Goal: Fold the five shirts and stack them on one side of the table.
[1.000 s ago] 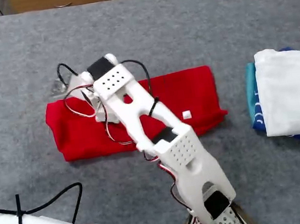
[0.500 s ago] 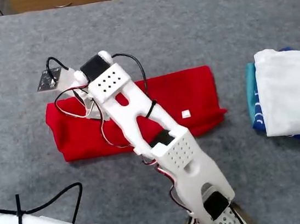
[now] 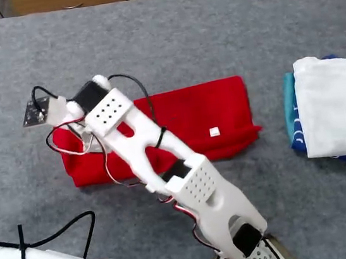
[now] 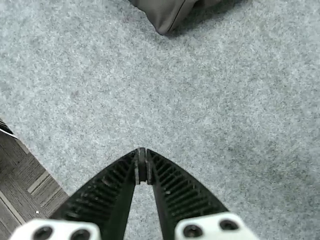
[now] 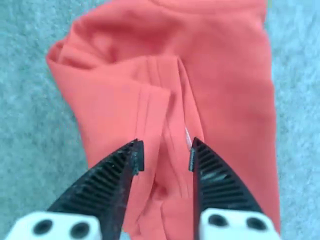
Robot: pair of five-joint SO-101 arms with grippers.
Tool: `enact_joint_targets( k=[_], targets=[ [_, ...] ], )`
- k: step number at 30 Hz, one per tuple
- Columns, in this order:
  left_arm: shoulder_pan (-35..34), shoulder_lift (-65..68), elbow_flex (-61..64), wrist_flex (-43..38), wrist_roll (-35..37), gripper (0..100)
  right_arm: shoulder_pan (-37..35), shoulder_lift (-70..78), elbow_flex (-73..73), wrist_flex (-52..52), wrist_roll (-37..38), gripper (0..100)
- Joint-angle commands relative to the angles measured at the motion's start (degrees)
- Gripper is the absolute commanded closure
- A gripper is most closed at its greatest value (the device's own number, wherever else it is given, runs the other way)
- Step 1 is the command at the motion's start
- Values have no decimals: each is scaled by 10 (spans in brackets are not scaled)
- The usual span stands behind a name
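At the right edge of the grey felt-covered table (image 3: 211, 35), a folded white shirt (image 3: 339, 104) tops a blue shirt (image 3: 297, 131) and a teal shirt (image 3: 289, 98): at least three stacked. Mid-table, the red cotton shirt (image 3: 209, 115) lies part-folded, judged unfinished, beneath the right gripper (image 5: 163, 150), jaws apart. The left gripper (image 4: 141, 165) hangs over bare table, jaws together, empty.

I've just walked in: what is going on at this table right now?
The right gripper hangs open over one end of the red shirt, which lies folded into a strip mid-table. The left gripper is shut on nothing above the grey table. A stack of folded shirts, white on top, sits off to one side.
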Motion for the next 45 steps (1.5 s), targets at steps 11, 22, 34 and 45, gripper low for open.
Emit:
enact_joint_targets(
  k=[11, 22, 34, 45],
  targets=[
    [0, -7, -2, -6, -3, 981, -16, 52, -29, -11, -2, 955],
    [-1, -7, -2, -5, -3, 981, -12, 56, -146, 10, 11, 996],
    [-1, -7, -2, -5, -4, 981, -15, 53, -105, 28, 54, 779],
    [0, -11, -3, -6, -4, 981, -7, -5, -111, 47, 39, 855]
  ],
)
